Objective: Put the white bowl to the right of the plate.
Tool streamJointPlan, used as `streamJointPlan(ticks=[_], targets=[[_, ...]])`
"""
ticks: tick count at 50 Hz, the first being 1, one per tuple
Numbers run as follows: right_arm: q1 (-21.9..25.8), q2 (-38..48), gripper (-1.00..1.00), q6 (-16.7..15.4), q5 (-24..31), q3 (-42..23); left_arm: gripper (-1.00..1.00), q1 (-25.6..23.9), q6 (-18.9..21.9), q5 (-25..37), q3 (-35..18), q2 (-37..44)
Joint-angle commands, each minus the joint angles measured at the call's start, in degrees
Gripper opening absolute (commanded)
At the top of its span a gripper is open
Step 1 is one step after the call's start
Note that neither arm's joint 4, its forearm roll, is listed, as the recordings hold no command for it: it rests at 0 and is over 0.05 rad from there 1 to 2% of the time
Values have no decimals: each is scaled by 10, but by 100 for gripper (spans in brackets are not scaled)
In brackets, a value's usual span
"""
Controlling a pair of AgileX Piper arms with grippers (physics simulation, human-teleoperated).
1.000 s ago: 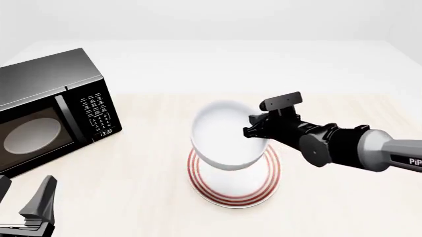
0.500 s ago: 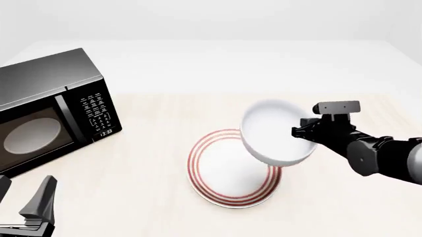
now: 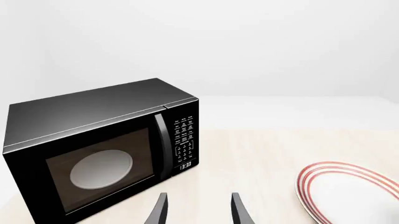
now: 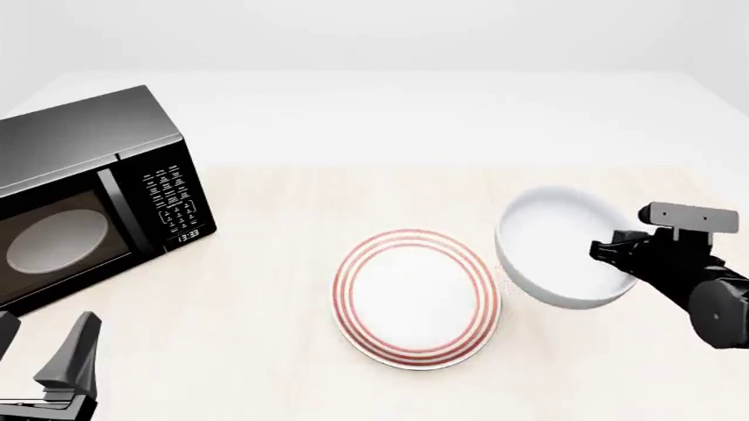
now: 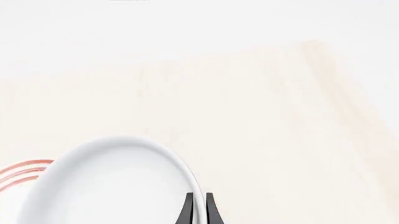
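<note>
Pale wood-grain table point(image 4: 269, 289), matte, w/ a boxy black microwave point(image 4: 88, 189) at far left, glossy glass door. Next biggest: flat round plate point(image 4: 416, 298), white w/ thin red rings, lying mid-table. Just to its right, the white bowl point(image 4: 562, 259), smooth, glossy, deep-sided, tilted, lifted off the table by the right gripper point(image 5: 198, 207), its dark fingers pinching the bowl's rim. Left gripper point(image 3: 198, 210) sits low at near left, thin fingers spread, holding nothing.

Bright, even, shadowless render light; sharp focus throughout, pale washed-out background, no edge distortion.
</note>
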Motion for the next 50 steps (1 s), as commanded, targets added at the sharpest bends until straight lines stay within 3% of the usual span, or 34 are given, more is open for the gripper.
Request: streamJointPlan(ticks=[1, 27, 36, 50], targets=[[-60, -33, -100, 6, -5, 30, 100, 0, 0, 0, 0, 0], [-138, 6, -100, 14, -76, 85, 100, 0, 0, 0, 0, 0], [-145, -1, -100, 13, -74, 91, 100, 0, 0, 0, 0, 0], [-153, 42, -100, 17, -116, 101, 100, 0, 0, 0, 0, 0]])
